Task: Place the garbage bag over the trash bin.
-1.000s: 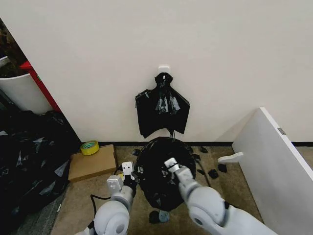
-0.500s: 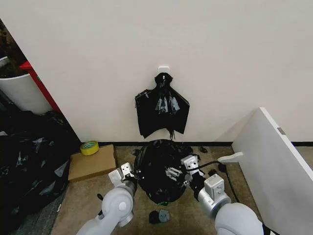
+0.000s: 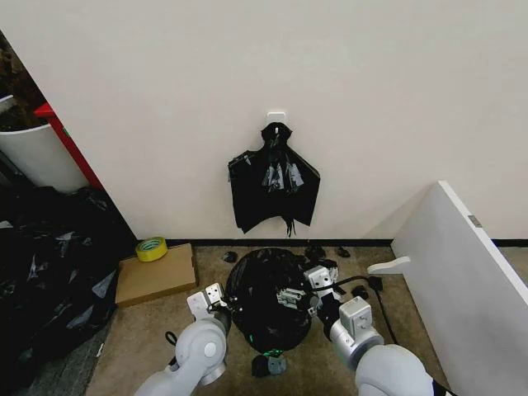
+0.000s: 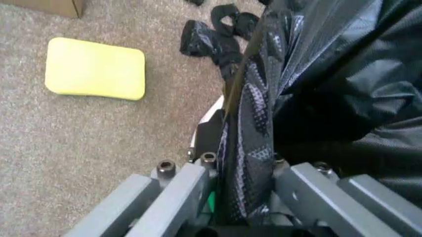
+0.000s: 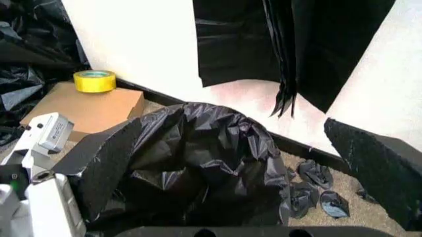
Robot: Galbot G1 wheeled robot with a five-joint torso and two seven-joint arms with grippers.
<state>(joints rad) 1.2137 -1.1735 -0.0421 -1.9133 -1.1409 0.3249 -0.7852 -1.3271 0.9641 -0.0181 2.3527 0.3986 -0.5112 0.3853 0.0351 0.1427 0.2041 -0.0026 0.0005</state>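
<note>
item: garbage bag (image 3: 268,301) — thin black plastic, glossy, heavily crinkled. lies draped over a round form on the carpet floor just below the wall; the trash bin is presumably under it, no white rim visible.

left gripper (image 3: 216,299): at the bag's left edge. in the left wrist view the left gripper (image 4: 240,173) is clamped on a bunched fold of the garbage bag (image 4: 329,74), film pinched between both fingers.

right gripper (image 3: 299,295): over the bag's upper right side, not touching the plastic. right wrist view looks past wide-set dark fingers (image 5: 376,170) onto the bag (image 5: 197,163), so it reads as spread apart, not pinching — judgement only.

step in hand, probably: pulling the mouth down round the bin. to do it well: keep the left pinch firm, draw film down evenly both sides, no jerks; thin film tears or slips easily.

other items:
- bunch of black bags (image 3: 273,186), hung on wall hook, cape-shaped.
- cardboard box (image 3: 155,273) w/ yellow tape roll (image 3: 151,247) on top.
- yellow sponge (image 4: 96,68), flat, rounded corners, on carpet.
- black plastic scraps (image 5: 316,190) on floor nr wall.
</note>
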